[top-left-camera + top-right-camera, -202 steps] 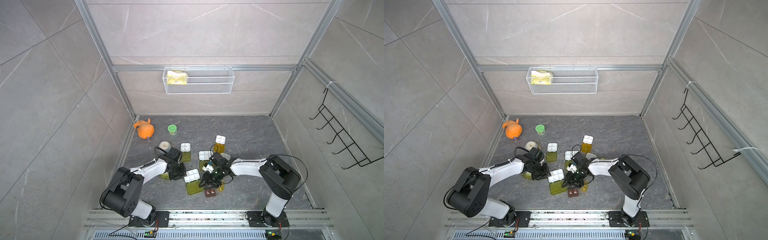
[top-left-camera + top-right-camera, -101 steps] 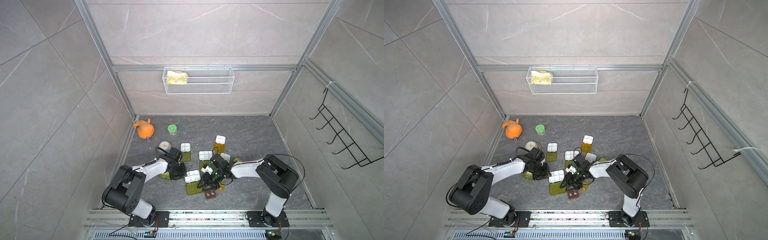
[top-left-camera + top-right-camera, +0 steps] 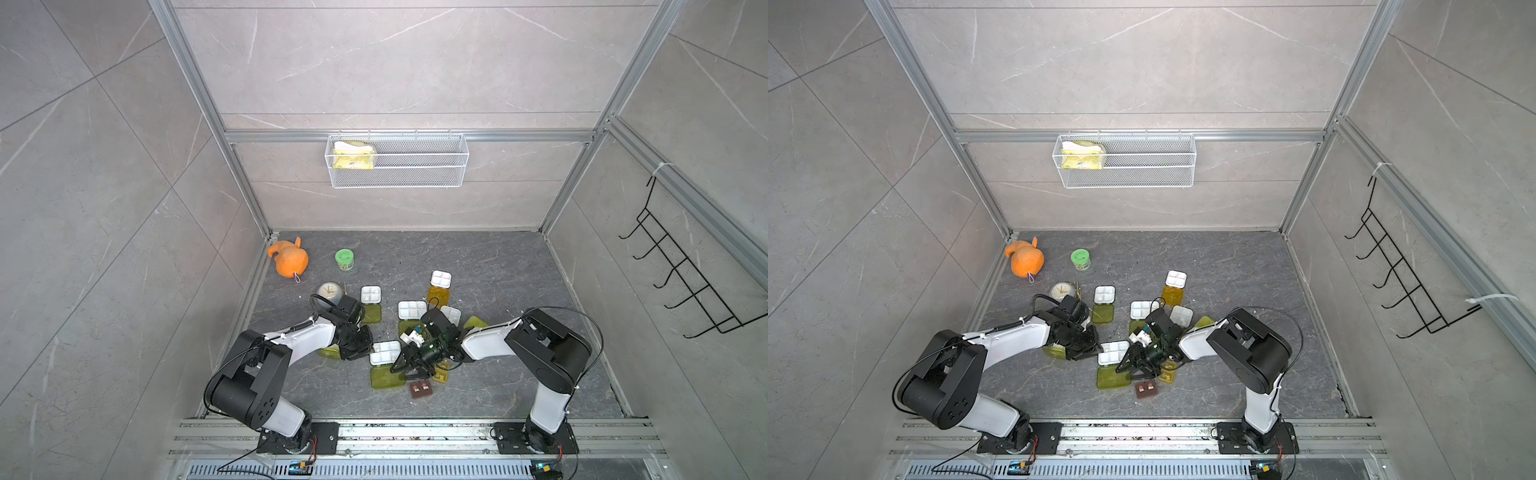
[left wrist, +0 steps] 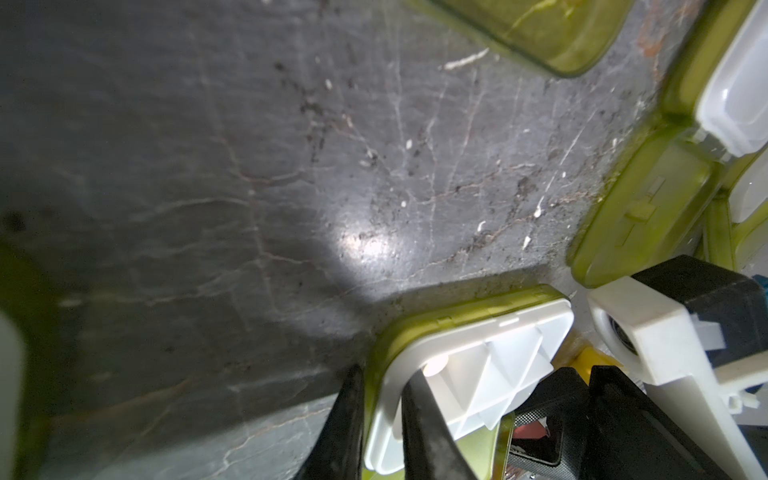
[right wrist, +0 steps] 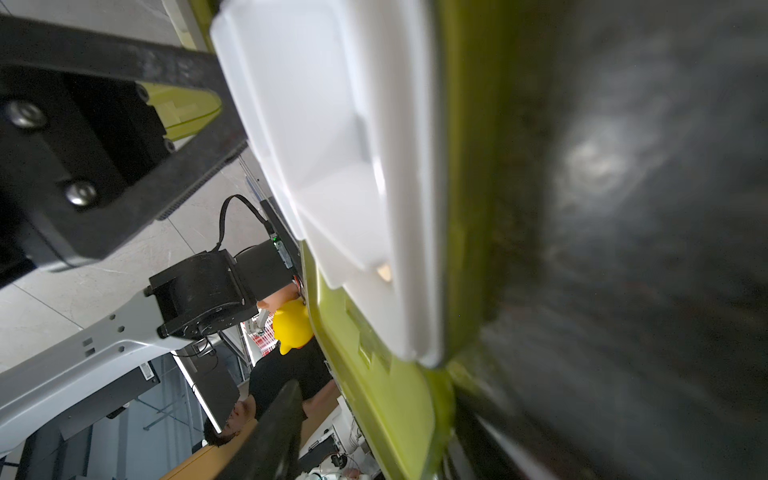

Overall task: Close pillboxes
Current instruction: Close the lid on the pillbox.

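Closing tighter on pillbox (image 4: 478, 357), left fingers (image 4: 428, 428)

Orange plush (image 3: 289, 262), green-lidded jar (image 3: 344, 259), grey clock (image 3: 329, 291), wire basket (image 3: 419, 172).

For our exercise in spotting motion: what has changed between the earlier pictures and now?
The right gripper crept toward the left arm, up to the open pillbox between them, jaws open. The left gripper pinches that box's white tray rim. Lid still flat open; the other pillboxes, clock and jar unmoved.

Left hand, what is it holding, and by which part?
The open pillbox, pinched by the rim of its white tray, one finger inside a compartment, one outside.
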Robot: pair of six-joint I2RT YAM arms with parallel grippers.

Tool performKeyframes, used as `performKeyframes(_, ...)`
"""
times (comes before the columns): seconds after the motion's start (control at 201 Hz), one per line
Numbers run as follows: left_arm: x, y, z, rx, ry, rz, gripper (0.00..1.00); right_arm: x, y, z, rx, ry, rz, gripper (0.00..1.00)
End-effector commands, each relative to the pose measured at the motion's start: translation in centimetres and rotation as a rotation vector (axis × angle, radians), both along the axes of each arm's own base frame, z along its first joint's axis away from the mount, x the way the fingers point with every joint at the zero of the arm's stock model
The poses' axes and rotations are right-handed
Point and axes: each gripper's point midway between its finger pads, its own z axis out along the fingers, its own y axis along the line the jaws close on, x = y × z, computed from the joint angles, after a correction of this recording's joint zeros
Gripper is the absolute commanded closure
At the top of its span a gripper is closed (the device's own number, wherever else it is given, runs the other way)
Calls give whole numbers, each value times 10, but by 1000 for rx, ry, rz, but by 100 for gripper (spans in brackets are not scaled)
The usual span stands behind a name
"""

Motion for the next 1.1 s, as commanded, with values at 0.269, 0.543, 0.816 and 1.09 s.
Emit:
performKeyframes(0.269,-5,-1,0,-2,29,-18,80,0,1,10,0,12,-22,32)
performKeyframes(0.543,-7,0,1,-3,28,-19,80,1,4,21,12,13,-13,31)
performKeyframes(0.816,-7,0,3,-5,23,-17,81,7,15,46,101,-6,-8,32)
performKeyframes(1.09,-7,-1,10,-9,17,-25,81,14,20,45,96,-14,-11,32)
